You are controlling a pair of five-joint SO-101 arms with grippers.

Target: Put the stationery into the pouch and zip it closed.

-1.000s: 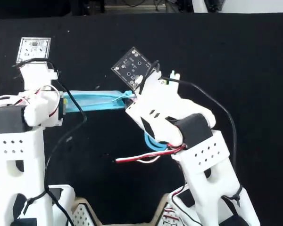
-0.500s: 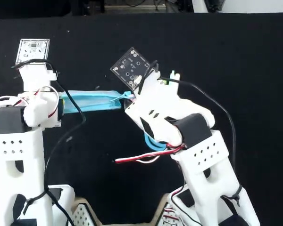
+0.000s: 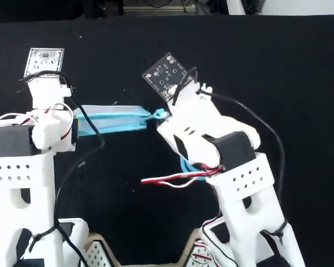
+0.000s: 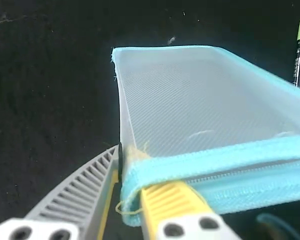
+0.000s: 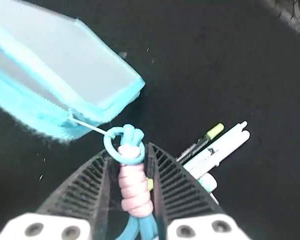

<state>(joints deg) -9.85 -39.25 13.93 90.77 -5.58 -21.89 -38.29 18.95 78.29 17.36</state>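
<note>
The right arm has drawn away from the pouch (image 3: 108, 119) since a second ago, taking the looped cord (image 3: 160, 115) with it, and the pouch has moved a little after it above the black table (image 3: 278, 67); the left arm at the pouch's other end has shifted slightly the same way. The pouch is a long, pale mesh thing with a bright blue edge, stretched out between the two arms. At its far end the left gripper (image 4: 127, 170) has its fingers clamped on the corner of the pouch (image 4: 200, 115), a yellow finger (image 4: 165, 200) on one face and a grey ribbed one on the other. At the opposite end a thin zip pull (image 5: 87, 125) sticks out from the pouch's corner, and through it runs the blue loop of a pink and blue cord (image 5: 130, 185). The right gripper (image 5: 127, 150) has its fingers closed on that cord just beyond the pouch. The pens (image 5: 217, 147), white ones and one with a green cap, lie on the table outside the pouch, past its zip-pull end.
</note>
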